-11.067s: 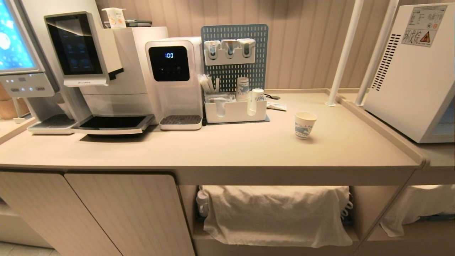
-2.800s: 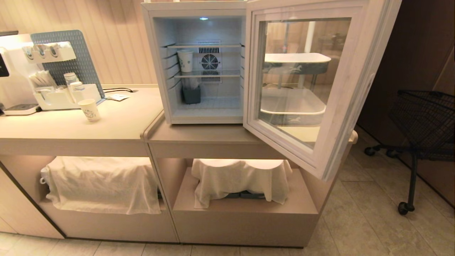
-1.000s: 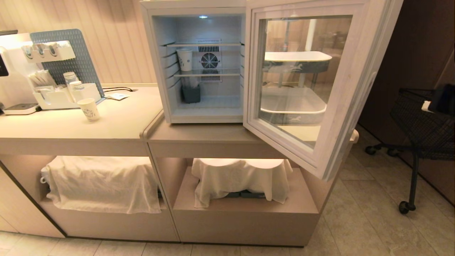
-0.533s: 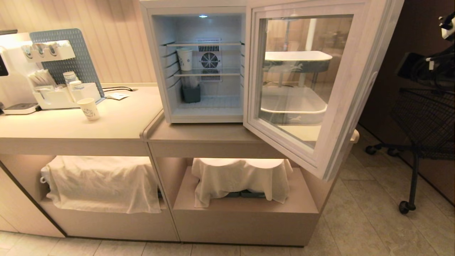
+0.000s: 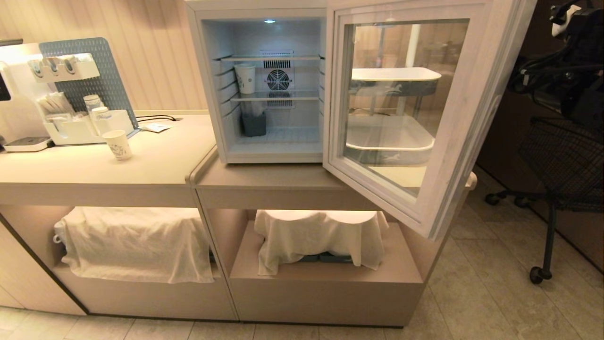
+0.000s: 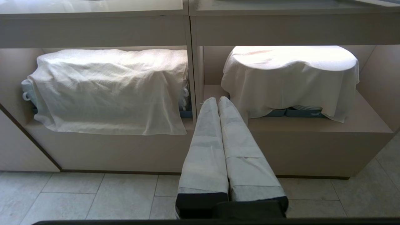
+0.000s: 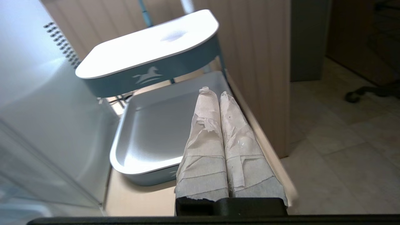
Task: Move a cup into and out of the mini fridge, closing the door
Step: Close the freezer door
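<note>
The white mini fridge stands on the counter, lit inside. Its glass door is swung wide open toward me on the right. One white paper cup sits on the lower wire shelf at the left. A similar cup with blue print stands on the counter to the left. My right arm is raised at the far right, beyond the door's edge. In its wrist view the right gripper is shut and empty, over a blue-white tray. The left gripper is shut, low before the counter's shelves.
A dark square tub sits on the fridge floor. An organizer with stacked cups stands at the back left. A black wire cart is on the floor at the right. Cloth-covered items fill the lower shelves.
My right arm has risen into the head view at the upper right, climbing past the wire cart. The fridge, the door and both cups have stayed put.
</note>
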`<state>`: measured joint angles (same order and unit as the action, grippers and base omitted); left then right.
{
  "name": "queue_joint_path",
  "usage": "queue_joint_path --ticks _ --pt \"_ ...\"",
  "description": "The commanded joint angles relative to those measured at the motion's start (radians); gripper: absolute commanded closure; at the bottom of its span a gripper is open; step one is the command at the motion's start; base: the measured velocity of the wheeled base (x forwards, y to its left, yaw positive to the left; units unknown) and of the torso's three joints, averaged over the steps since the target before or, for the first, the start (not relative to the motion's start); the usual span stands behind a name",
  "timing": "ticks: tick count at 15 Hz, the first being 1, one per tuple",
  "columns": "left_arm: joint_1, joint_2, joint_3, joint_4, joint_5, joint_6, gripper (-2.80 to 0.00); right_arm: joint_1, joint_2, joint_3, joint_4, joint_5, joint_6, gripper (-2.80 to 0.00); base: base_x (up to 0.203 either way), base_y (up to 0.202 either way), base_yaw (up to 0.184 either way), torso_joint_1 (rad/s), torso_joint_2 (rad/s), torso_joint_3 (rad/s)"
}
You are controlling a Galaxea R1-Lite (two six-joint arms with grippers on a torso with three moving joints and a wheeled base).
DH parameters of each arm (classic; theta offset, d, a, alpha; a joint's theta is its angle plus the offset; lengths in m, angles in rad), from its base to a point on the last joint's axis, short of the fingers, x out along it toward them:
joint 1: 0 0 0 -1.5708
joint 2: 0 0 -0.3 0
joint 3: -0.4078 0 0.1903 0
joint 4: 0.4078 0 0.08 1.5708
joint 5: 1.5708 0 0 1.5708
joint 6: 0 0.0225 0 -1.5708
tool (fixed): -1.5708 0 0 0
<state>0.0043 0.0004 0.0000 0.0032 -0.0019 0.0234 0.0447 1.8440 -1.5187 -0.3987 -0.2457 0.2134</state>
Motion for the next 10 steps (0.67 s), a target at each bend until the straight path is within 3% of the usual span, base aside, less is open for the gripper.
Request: queue_joint_path --ticks 1,4,10 --pt "0.0 0.0 0.0 0.0 0.0 0.0 0.0 0.028 -0.008 -0.003 -0.005 0.001 0.032 0.0 0.0 0.0 0.0 0.0 0.0 0.0" --pt "0.0 0.0 0.0 0.0 0.0 0.0 0.0 0.09 -0.03 -0.002 0.014 0.005 0.179 0.0 0.0 0.0 0.0 0.0 0.0 0.0" --pt "0.0 0.0 0.002 0.0 0.0 0.0 0.0 0.262 -0.126 -0.001 0.204 0.047 0.485 0.0 0.0 0.0 0.0 0.0 0.0 0.0"
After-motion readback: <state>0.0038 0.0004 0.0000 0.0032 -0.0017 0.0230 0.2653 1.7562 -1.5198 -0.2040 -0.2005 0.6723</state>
